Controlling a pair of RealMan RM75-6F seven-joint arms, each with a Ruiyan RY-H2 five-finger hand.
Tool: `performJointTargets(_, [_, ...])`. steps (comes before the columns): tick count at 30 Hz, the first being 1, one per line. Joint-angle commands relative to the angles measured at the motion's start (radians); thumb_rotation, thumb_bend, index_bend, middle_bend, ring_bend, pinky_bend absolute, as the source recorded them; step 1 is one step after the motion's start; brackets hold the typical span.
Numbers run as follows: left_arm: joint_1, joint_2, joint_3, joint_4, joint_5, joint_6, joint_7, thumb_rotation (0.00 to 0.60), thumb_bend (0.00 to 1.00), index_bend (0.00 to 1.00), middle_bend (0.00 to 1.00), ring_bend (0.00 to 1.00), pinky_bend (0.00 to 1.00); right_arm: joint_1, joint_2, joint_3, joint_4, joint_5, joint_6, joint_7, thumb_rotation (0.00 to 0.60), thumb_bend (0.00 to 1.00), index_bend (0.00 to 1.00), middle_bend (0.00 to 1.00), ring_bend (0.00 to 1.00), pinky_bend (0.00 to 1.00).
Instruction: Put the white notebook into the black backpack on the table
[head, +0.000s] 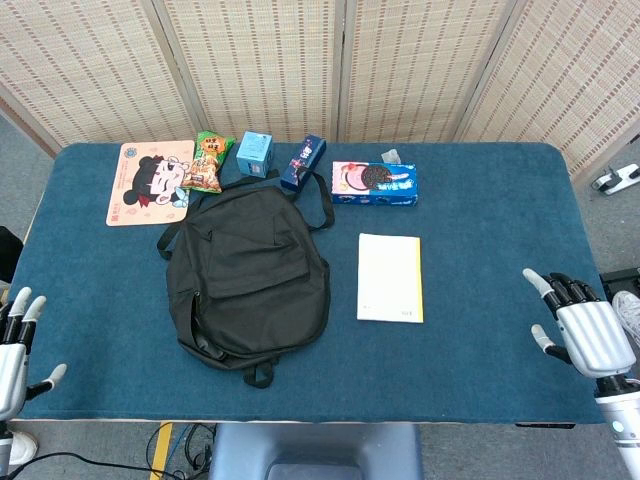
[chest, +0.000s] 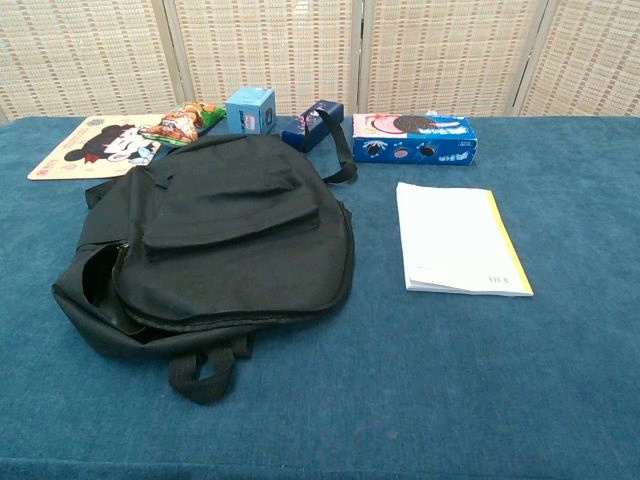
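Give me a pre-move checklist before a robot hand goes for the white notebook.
1. White notebook lies flat on the table, nothing on top of it: ok.
2. Notebook sits clear of the black backpack, with bare cloth between them: ok.
3. Right robot hand holds nothing, fingers apart, at the table's right edge: ok.
4. Left robot hand holds nothing, at the left edge: ok.
5. Backpack opening: a gap shows along its left side in the chest view; whether it is wide enough for the notebook: cannot tell.
6. Cookie box stands behind the notebook, not touching it: ok.
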Motion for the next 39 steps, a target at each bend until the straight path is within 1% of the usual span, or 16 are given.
performJointTargets(1, [-0.001, 0.001, 0.0, -0.001, -0.003, -0.004, 0.002, 0.6, 0.18, 0.0, 0.0, 0.0, 0.0, 0.002, 0.0, 0.0, 0.0, -0.001, -0.002, -0.001, 0.6, 0.32, 0.11, 0.22, 0.15, 0.22])
performJointTargets(14, [-0.001, 0.001, 0.0, -0.002, -0.005, -0.003, 0.002, 0.6, 0.18, 0.0, 0.0, 0.0, 0.0, 0.023, 0.003, 0.003, 0.001, -0.017, -0.022, 0.002, 0.6, 0.32, 0.11, 0.23, 0.15, 0.22])
performJointTargets(29, [0.002, 0.001, 0.001, -0.003, 0.001, 0.003, -0.002, 0.6, 0.18, 0.0, 0.0, 0.0, 0.0, 0.103, -0.001, 0.001, 0.015, -0.056, -0.118, 0.001, 0.6, 0.32, 0.11, 0.24, 0.15, 0.22])
performJointTargets(32, [-0.002, -0.004, 0.001, -0.003, 0.001, -0.003, 0.0, 0.6, 0.18, 0.0, 0.0, 0.0, 0.0, 0.129, -0.028, -0.009, 0.045, -0.075, -0.157, 0.003, 0.6, 0.29, 0.11, 0.25, 0.15, 0.22])
performJointTargets(39, [-0.004, -0.009, 0.005, -0.008, 0.007, -0.003, 0.008, 0.6, 0.18, 0.0, 0.0, 0.0, 0.0, 0.206, -0.145, -0.021, 0.162, -0.109, -0.251, 0.014, 0.6, 0.17, 0.13, 0.25, 0.15, 0.22])
